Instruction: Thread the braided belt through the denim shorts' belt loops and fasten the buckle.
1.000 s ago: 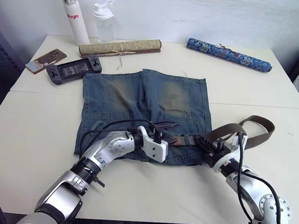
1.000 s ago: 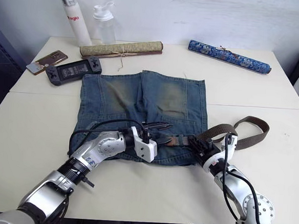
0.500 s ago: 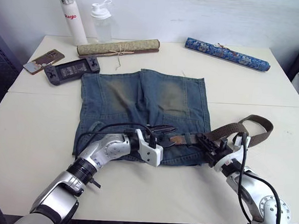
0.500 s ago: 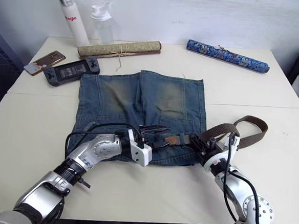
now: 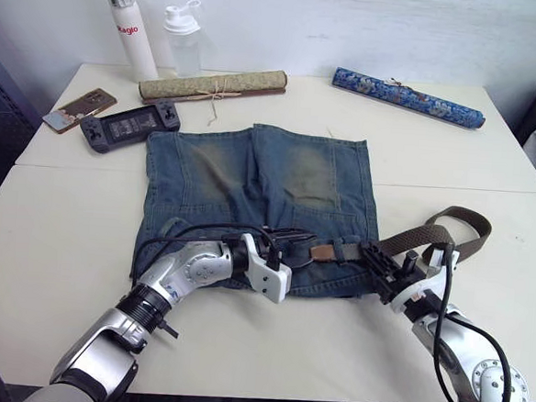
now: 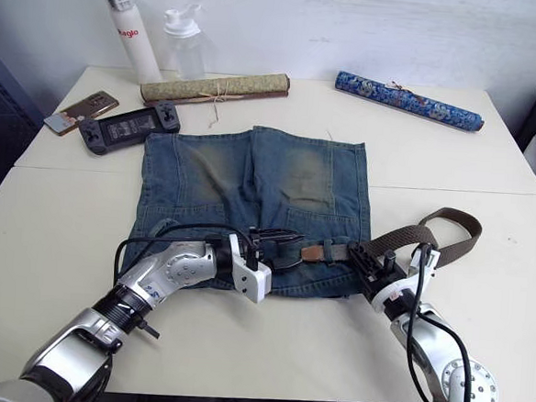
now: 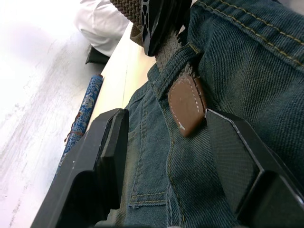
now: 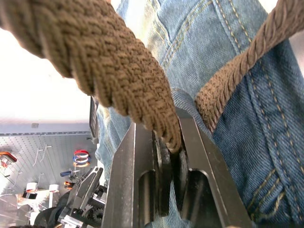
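My right gripper (image 6: 367, 260) sits at the right end of the waistband of the denim shorts (image 5: 255, 195), its fingers pressed together on the braided belt (image 5: 431, 234). The wrist view shows the weave pinched between the two pads. Behind that gripper the rest of the strap lies in a loose loop on the table (image 5: 54, 232), off the shorts. Ahead of it, toward my left arm, a short length runs along the waistband and ends in a brown leather tip (image 7: 186, 105).

My left gripper (image 5: 288, 240) rests mid-waistband with its fingers spread. The leather tip lies just ahead of it, between the two pads and untouched. The tip appears to come out from under one of the belt loops (image 7: 175, 66). I cannot make out the buckle in any view.

Judgement: threading has barely begun, and the left gripper is due to take the tip.

Risks:
- If the left closes low, it pinches denim with the tip and bunches the waistband.
- If the right pushes before the left holds on, the soft braid buckles before the loop instead of feeding.
- The slack loop behind the right gripper could twist the strap.
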{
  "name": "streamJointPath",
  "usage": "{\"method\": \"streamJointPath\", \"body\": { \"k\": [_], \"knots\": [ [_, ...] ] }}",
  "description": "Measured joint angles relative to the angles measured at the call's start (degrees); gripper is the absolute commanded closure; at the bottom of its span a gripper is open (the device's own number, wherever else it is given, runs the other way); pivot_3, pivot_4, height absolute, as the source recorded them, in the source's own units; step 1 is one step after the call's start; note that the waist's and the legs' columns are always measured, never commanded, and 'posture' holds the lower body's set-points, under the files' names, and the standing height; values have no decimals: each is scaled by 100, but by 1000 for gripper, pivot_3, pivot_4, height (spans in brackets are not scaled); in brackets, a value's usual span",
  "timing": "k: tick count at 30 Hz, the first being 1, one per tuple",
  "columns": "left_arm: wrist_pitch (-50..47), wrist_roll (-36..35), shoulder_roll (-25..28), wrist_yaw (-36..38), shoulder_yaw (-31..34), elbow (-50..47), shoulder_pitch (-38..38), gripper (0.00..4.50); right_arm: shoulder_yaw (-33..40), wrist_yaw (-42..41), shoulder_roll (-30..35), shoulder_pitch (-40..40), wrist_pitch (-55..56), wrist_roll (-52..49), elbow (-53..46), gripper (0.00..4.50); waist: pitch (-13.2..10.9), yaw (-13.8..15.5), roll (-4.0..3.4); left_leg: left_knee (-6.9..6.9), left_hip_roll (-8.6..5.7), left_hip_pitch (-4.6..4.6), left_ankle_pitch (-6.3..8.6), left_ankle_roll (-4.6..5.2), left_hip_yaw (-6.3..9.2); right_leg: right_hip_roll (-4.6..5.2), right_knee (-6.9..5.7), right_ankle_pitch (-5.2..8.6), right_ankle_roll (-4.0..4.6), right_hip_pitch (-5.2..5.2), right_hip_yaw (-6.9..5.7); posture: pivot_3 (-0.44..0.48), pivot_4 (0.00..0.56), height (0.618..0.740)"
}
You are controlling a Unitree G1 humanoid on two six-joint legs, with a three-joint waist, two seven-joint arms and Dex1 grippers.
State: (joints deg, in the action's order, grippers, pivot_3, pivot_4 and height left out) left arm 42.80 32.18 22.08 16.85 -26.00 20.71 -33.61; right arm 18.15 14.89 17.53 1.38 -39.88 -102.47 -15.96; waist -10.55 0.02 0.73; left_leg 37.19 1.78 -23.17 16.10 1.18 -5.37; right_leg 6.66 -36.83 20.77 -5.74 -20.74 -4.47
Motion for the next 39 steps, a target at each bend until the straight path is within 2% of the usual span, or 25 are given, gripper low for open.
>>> {"method": "streamJointPath", "body": {
  "k": [16,24,31,34,35,36,39],
  "knots": [
    [104,-16,158,154,-141,54,-169,1658,-44,187,-51,-81,231,-216,0,4500,1,-9,-1,-2,1,1,-1,-1,1,0,-1,0,0,-1,0,0,150,717],
    [-92,474,43,-209,-260,242,-387,1658,-291,187,-97,-37,226,-210,-98,4500,2,15,0,4,-1,3,-2,3,2,3,-7,-1,-1,3,1,0,150,717],
    [-92,532,55,-299,-282,260,-395,1658,-310,180,-98,12,235,-207,-99,4500,3,11,-1,3,-1,4,-2,3,3,3,-7,0,-1,3,0,0,150,717],
    [-92,532,63,-299,-288,260,-398,2486,-310,167,-98,18,236,-197,-99,4500,4,8,-2,3,-1,5,-2,2,3,3,-8,0,-1,3,0,0,150,717],
    [-91,527,63,-300,-275,255,-421,2953,-310,166,-98,18,237,-194,-99,4500,5,9,-2,3,-1,5,-2,3,3,3,-8,0,-1,3,0,0,150,717],
    [-90,523,63,-300,-264,248,-447,3216,-310,164,-98,18,237,-192,-99,4500,10,10,-4,3,-1,6,-2,2,3,3,-7,-1,-1,5,0,0,150,717],
    [-88,501,62,-300,-222,225,-482,4367,-310,148,-98,19,234,-181,-99,4500,47,10,-18,1,-1,12,-1,3,2,4,-4,0,-1,9,0,0,150,717]
  ]
}}
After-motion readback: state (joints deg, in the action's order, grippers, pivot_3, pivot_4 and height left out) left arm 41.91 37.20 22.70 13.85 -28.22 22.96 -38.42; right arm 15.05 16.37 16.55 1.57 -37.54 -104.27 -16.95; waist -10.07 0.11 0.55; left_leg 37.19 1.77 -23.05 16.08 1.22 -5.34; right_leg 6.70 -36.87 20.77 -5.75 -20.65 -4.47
